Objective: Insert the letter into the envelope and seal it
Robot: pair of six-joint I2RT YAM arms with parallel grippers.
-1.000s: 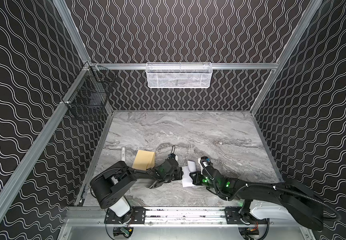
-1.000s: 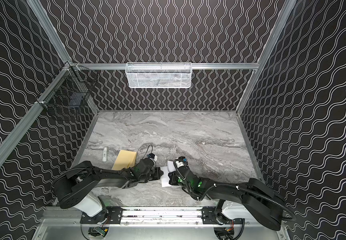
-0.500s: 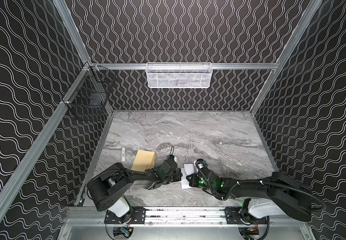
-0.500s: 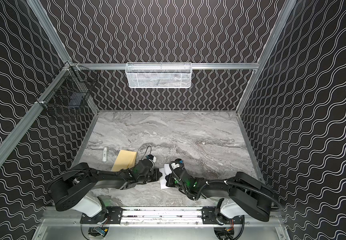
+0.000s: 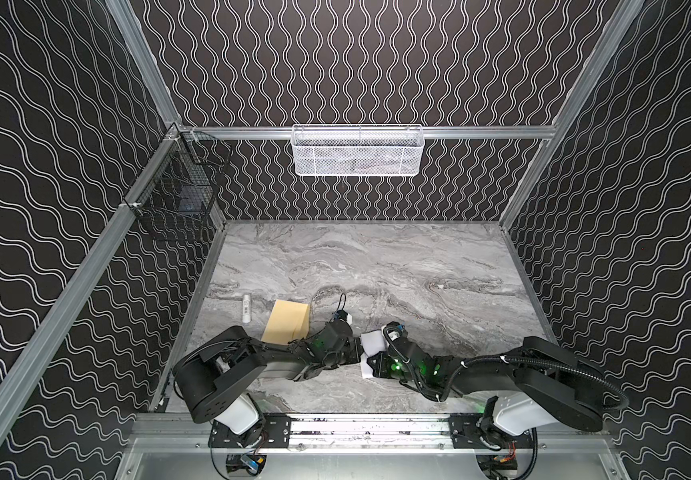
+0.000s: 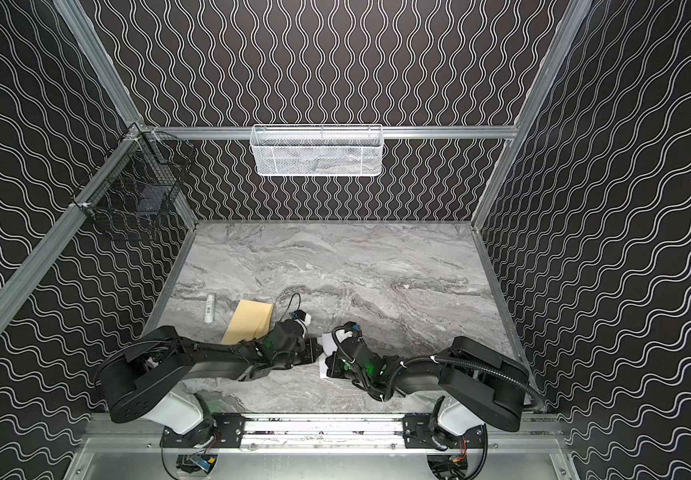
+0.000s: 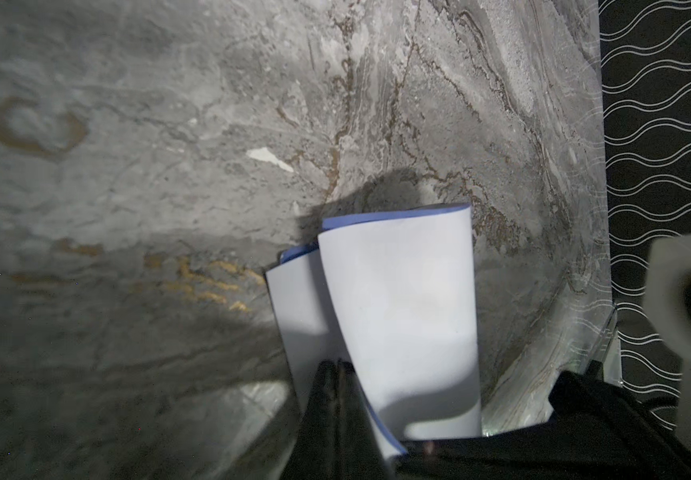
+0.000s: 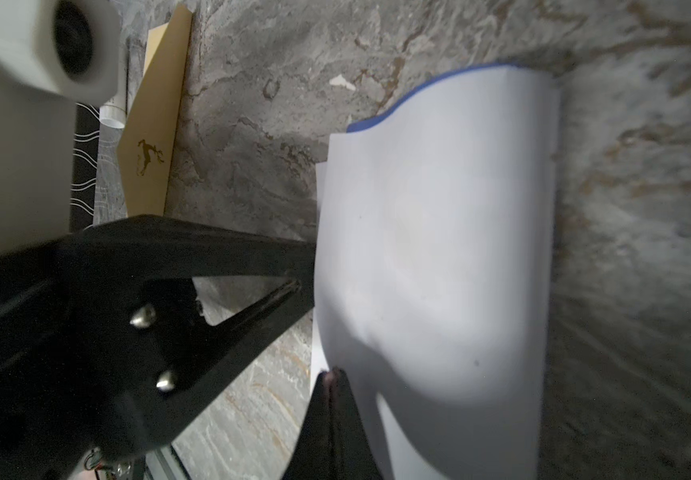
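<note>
Two claws, one sheet: the left gripper and right gripper are both pinched tight, each on an edge of the letter. It's smooth white paper, folded over on itself and curling, with a thin blue edge peeking out. It sits near the front of the grey marble-look table, just right of the flat tan envelope and not touching it. The white mesh basket on the back wall holds something pale, can't really tell what. A small white tube lies left of the envelope. The table is open toward the back and right.
</note>
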